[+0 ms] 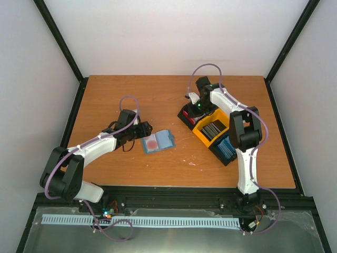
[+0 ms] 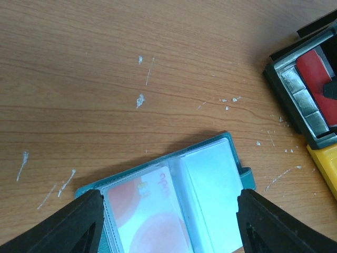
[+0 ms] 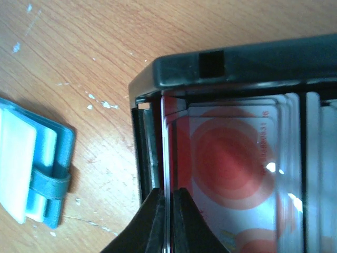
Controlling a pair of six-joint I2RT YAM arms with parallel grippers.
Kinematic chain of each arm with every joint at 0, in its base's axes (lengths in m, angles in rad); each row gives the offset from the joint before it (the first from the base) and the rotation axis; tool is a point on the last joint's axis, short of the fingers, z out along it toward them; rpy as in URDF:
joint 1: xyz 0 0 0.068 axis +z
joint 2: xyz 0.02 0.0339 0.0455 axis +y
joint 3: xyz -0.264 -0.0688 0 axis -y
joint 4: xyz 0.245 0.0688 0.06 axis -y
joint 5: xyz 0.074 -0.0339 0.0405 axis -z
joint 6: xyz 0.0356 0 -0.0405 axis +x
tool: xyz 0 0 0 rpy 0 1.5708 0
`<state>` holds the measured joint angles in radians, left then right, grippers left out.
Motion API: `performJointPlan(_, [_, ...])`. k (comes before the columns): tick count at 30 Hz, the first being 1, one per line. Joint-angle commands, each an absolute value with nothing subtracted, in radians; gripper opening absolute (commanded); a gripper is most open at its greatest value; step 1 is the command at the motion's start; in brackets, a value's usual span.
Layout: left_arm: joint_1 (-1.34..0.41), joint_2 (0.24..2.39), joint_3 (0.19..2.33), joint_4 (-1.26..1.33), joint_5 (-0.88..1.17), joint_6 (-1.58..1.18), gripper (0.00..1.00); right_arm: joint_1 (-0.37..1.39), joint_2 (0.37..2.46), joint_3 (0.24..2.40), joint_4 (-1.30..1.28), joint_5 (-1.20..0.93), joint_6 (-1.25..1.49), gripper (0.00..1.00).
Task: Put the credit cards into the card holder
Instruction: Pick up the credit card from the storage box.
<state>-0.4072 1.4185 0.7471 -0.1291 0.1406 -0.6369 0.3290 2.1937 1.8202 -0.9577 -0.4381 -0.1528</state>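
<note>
- Left gripper (image 2: pixel 169 194): claw spread wide, black fingers (image 2: pixel 73 224) either side of the near end of the holder. Can't tell if they touch it.
- Small flat blue-grey folding card holder with clear pockets (image 2: pixel 210 179): lies open on the wooden table (image 2: pixel 79 79), left of centre, well apart from the tray. The left pocket already has a red card (image 2: pixel 142 211); the right pocket looks empty.
- Black-and-yellow three-compartment plastic tray (image 3: pixel 237 68): right of centre. The stack of bright red rectangular plastic credit cards (image 3: pixel 231 153) sits in its far compartment.
- Right gripper (image 3: pixel 169 213): claw down in that far compartment, tips pinched nearly together on one thin card edge (image 3: pixel 167 158) at the left wall. It looks clamped, and the card seems red.
- Step, my read: pull one card out of the tray.
- To do it well, lift straight up so the card clears the black wall, and check that no second card rides along.
- Then carry it left and slide it into the empty right pocket, with the left claw pinning the holder flat.
- Risk: a thin, slick card may twist in the pinch.
- Writing: small digits run along the top stack card's edge, too blurred to trust.
- There is pale script on the pocketed card, unreadable. No brand seen on the tray or the holder.
</note>
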Motion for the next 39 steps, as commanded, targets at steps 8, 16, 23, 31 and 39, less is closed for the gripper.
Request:
performJointPlan(8, [-0.402,1.391,0.785,-0.122,0.138,-0.609,0.71,0.332,2.105,1.815,-0.872,-0.293,-0.121,0.03])
performJointPlan(16, [-0.401,1.397,0.814,-0.054,0.234,-0.581,0.75,0.306,2.088,1.8,-0.853,-0.325,-0.114,0.03])
performJointPlan(23, [-0.403,1.472,0.873,0.055,0.412,-0.59,0.78,0.246,2.124,1.823,-0.866,-0.487,-0.092,0.03])
performJointPlan(31, [-0.457,1.648,0.988,0.182,0.538,-0.624,0.85,0.174,2.149,1.827,-0.871,-0.724,-0.114,0.03])
performJointPlan(39, [-0.518,1.844,1.141,0.303,0.634,-0.696,0.86,0.129,2.161,1.824,-0.872,-0.846,-0.136,0.03])
